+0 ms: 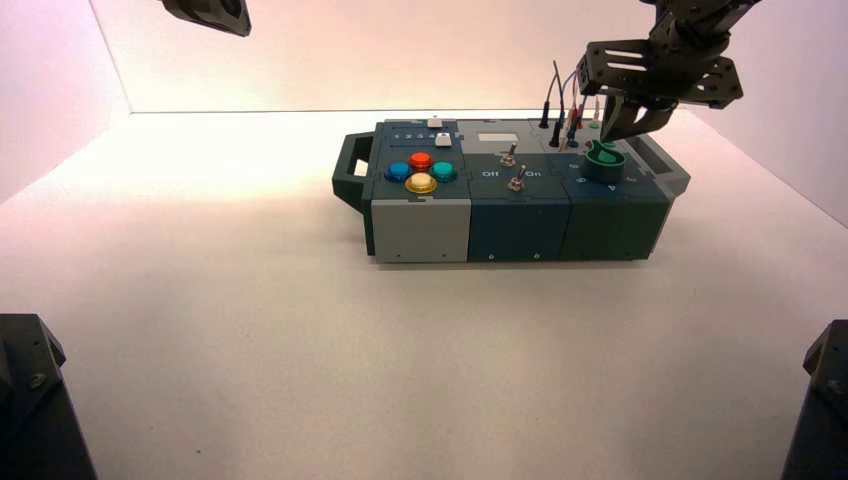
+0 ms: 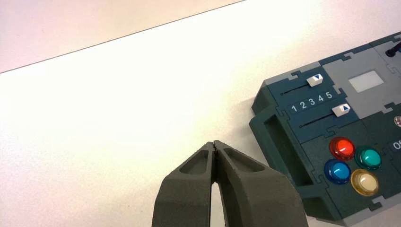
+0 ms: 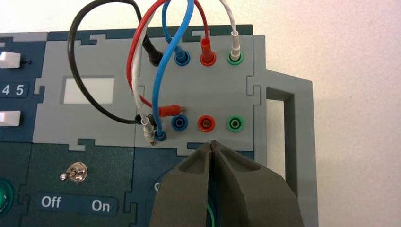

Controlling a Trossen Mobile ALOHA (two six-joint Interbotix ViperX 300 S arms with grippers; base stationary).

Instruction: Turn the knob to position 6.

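Note:
The green knob (image 1: 604, 161) sits on the dark right-hand section of the box (image 1: 420, 228), near its front. My right gripper (image 1: 630, 122) hovers just above and behind the knob, shut with nothing between its fingertips. In the right wrist view the shut right gripper (image 3: 211, 143) covers most of the knob (image 3: 210, 216), leaving only a thin green sliver between the fingers. The knob's pointer and numbers are hidden. My left gripper (image 2: 215, 143) is shut and empty, parked high at the far left (image 1: 206, 12), away from the box.
Looping wires (image 3: 156, 71) plug into coloured sockets just behind the knob. Two toggle switches (image 1: 512, 168) stand mid-box, one behind and one in front of an Off/On label (image 3: 75, 204). Red, blue, teal and yellow push buttons (image 2: 353, 164) and two sliders (image 2: 340, 109) lie on the left part. A grey handle (image 3: 295, 137) juts right.

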